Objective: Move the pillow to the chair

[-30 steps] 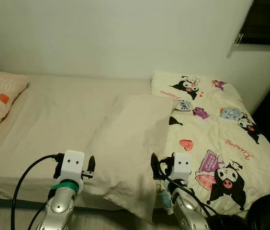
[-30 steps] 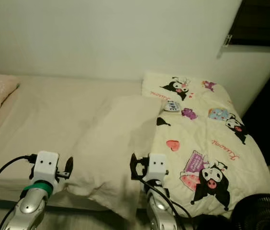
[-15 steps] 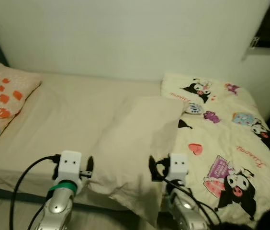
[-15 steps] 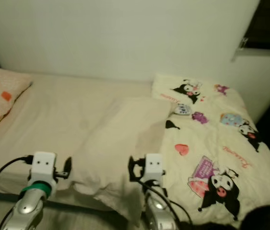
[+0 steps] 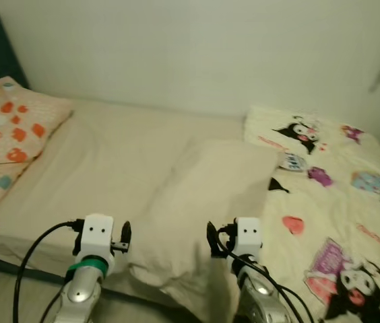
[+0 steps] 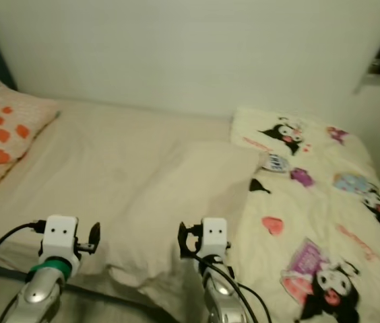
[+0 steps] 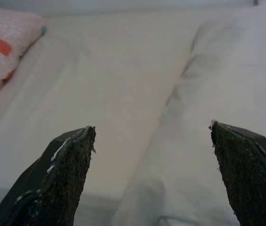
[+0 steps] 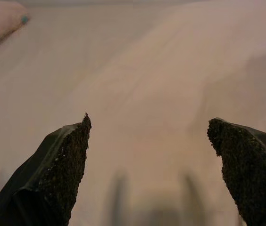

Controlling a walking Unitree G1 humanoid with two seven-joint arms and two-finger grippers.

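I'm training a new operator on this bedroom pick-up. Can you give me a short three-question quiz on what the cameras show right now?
1. True or false: the left gripper is shut on the plain pillow.
2. What lies at the bed's left end? A) fan B) orange-spotted pillow C) book
3. Fill in: the right gripper's fingers stand ____.

Key: 1 false; 2 B; 3 open.

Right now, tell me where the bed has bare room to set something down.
The widest free patch is the bare sheet between the orange-spotted pillow and the plain cream pillow, back to the wall. The cartoon blanket takes up the bed's right side. Both open grippers, left and right, crowd the cream pillow's near edge.
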